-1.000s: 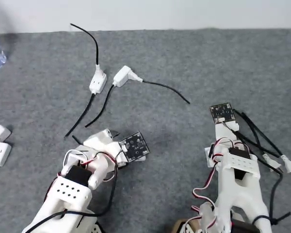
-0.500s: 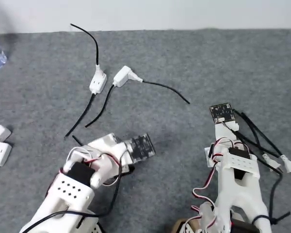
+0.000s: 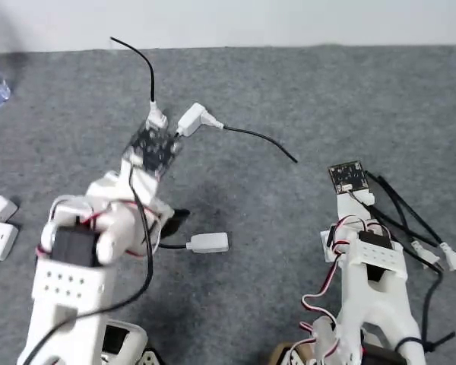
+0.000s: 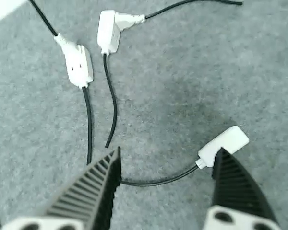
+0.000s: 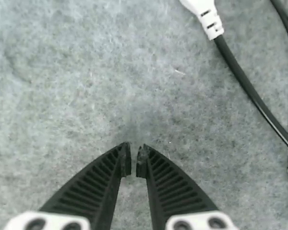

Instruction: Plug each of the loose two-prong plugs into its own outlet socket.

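while the left tool (image 4: 167, 155) is held with its jaws wide apart above the grey worktop (image 4: 206, 72), a white connector (image 4: 224, 143) is seen lying by one jaw, a slotted socket (image 4: 79, 67) farther off. the right tool (image 5: 133, 160) is held with its jaws together low over the worktop.

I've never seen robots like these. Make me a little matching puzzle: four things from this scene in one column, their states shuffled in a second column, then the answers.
Things:
1. left gripper
2. right gripper
3. angled white plug
4. pronged plug

States:
A. lying loose, prongs bare
B. fingers wide apart
C. joined to a socket block
D. fingers closed, holding nothing

Pairs: 1-B, 2-D, 3-C, 4-A.
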`<state>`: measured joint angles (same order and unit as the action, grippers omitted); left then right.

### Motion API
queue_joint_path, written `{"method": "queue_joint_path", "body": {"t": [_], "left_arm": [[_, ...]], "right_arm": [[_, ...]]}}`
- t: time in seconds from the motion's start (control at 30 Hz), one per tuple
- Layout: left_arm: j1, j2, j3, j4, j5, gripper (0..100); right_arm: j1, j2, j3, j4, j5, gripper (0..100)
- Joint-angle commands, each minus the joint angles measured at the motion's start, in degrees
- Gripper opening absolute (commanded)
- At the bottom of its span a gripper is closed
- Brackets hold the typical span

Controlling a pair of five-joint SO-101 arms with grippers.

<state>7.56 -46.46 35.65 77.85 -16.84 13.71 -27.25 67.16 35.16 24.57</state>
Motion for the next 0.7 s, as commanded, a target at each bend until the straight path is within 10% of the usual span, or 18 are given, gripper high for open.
{"method": "queue_joint_path", "body": {"t": [0.0, 0.3, 0.67], "left_arm": [[0.0, 14.4, -12.2, 3.8, -2.1, 29], [5.4, 19.9, 0.9, -11.7, -20.9, 29], [8.5, 26.4, 13.7, -29.5, -22.2, 29]], "right_arm": [[-0.5, 0.1, -2.5, -0.8, 0.2, 3.2], [-0.5, 0.1, -2.5, -0.7, 0.4, 3.2], [-0.5, 0.0, -2.5, -0.7, 0.5, 3.2]]}}
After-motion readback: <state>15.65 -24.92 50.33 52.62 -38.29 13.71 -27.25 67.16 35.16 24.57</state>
